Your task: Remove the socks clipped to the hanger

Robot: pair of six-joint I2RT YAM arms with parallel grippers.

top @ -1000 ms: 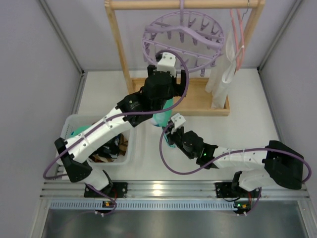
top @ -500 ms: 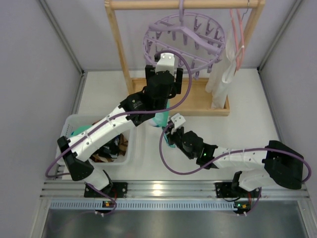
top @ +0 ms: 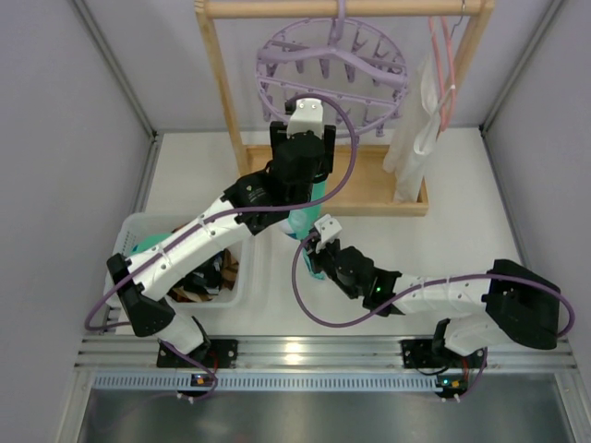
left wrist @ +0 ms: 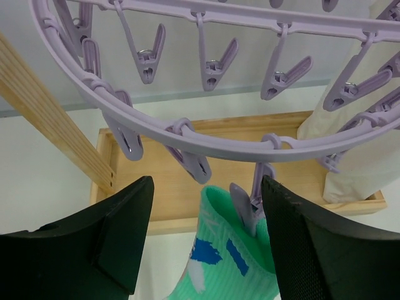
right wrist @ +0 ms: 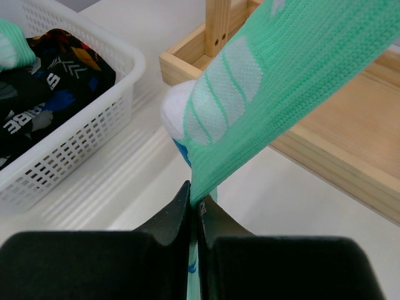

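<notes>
The lavender hanger (top: 332,69) hangs by its hook from the top bar of the wooden rack (top: 222,92), upper centre of the overhead view. Only one item can be seen clipped to it: a teal sock (left wrist: 231,269) with blue and white marks, its cuff held by a peg (left wrist: 250,200) on the near side of the ring. The other pegs in view hang bare.

The left gripper (left wrist: 206,184) sits just below the ring with its jaws spread wide and holding nothing. The peg and the sock cuff show between the two fingers, apart from both. From overhead these fingers show on either side of the wrist housing, and the arm covers most of the sock.

The right gripper (right wrist: 195,195) is pinched tight on the sock's lower end, and the fabric runs taut up to the upper right. The part below the pinch is only partly hidden behind the fingers. In the left wrist view the sock's lower part is cut off by the bottom edge.

The white basket (right wrist: 81,125), at left, holds dark socks (right wrist: 44,81); their number cannot be made out. A white cloth (top: 411,138) hangs at the rack's right end.
</notes>
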